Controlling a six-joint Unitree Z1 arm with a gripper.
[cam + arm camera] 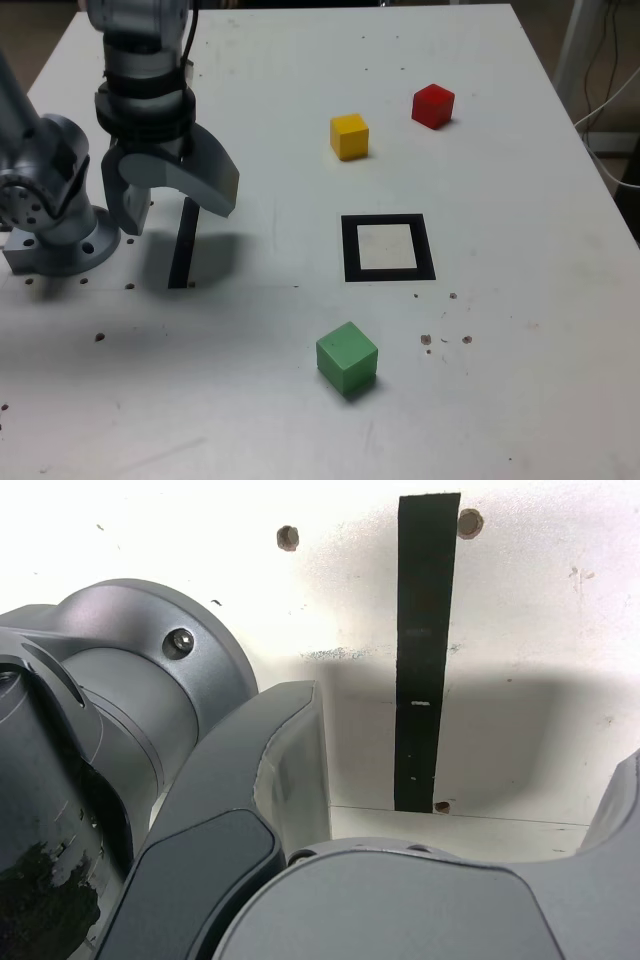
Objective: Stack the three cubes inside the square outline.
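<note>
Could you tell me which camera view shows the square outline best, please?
The exterior view: the square outline lies there whole, empty, among the cubes. The wrist view shows none of it, only the gripper and a black strip.

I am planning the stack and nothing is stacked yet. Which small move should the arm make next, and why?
Probably swing the gripper toward the exterior view's right, over the green cube. The jaws are open and empty above the black strip, the square outline holds nothing, and all cubes lie apart outside it.

White table (520, 400), thin black strip (183, 245) flat on it, cables (610, 110) beyond its edge
</note>
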